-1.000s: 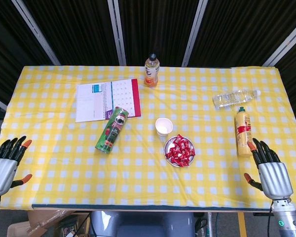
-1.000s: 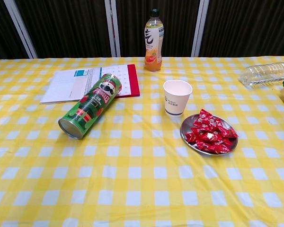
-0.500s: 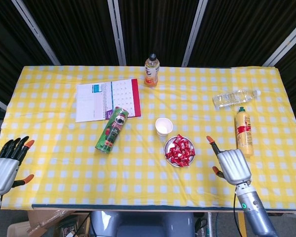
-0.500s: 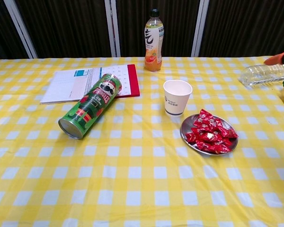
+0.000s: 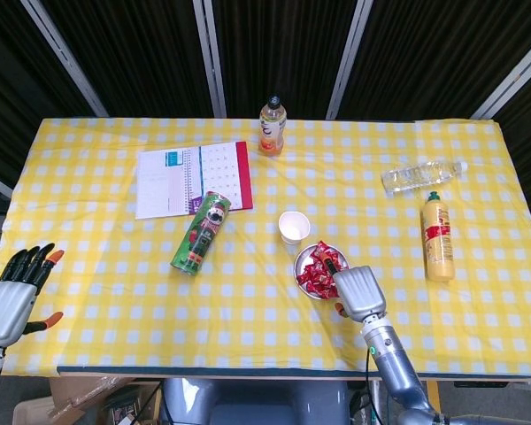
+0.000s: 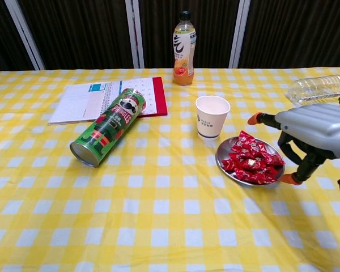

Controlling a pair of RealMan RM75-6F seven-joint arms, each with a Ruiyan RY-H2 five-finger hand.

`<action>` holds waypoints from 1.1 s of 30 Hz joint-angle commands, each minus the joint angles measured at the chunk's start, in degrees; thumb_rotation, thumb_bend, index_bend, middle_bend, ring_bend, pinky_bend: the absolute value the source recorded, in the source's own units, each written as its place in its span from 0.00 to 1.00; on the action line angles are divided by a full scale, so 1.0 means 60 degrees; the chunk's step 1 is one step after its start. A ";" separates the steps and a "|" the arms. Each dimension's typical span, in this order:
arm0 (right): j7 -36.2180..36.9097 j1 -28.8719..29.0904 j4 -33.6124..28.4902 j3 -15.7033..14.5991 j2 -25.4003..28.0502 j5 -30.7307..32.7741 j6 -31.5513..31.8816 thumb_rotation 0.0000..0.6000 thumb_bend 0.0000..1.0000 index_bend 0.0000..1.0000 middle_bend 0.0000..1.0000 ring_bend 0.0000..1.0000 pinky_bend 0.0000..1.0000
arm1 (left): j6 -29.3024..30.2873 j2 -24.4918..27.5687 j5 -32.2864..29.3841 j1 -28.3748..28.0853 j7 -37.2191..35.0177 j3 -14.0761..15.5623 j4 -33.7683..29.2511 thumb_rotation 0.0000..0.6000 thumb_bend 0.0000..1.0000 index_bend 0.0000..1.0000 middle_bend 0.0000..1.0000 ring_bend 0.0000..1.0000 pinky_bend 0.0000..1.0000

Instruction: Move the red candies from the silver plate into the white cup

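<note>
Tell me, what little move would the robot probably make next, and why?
Probably lower the right hand onto the red candies and close its fingers on one. That hand hovers open beside the silver plate, holding nothing, the candies all sit piled there, and the white cup stands just behind the plate. The left hand waits far off at the table edge.

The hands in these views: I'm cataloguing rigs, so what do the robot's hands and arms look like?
Both hands have a ribbed silver-grey metal back, black fingers and orange fingertips. The right hand sits on a slim grey forearm with a small green light near the wrist; a thin black cable hangs by it in the chest view. The left hand matches it; its arm is barely visible.
</note>
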 commanded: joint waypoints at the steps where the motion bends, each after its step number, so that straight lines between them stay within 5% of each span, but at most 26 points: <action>1: -0.0097 0.0201 0.0190 0.0024 -0.0232 0.0324 0.0046 1.00 0.29 0.10 0.74 0.79 0.82 | -0.0039 0.0011 -0.0013 -0.0013 0.0021 0.0003 -0.0031 1.00 0.03 0.00 0.00 0.00 0.00; 33: 0.0144 0.1608 0.1544 0.0216 -0.1198 0.2470 0.0112 1.00 0.29 0.08 0.74 0.79 0.82 | -0.0333 0.0002 -0.0134 -0.0131 0.0051 -0.0012 -0.0118 1.00 0.03 0.00 0.00 0.00 0.00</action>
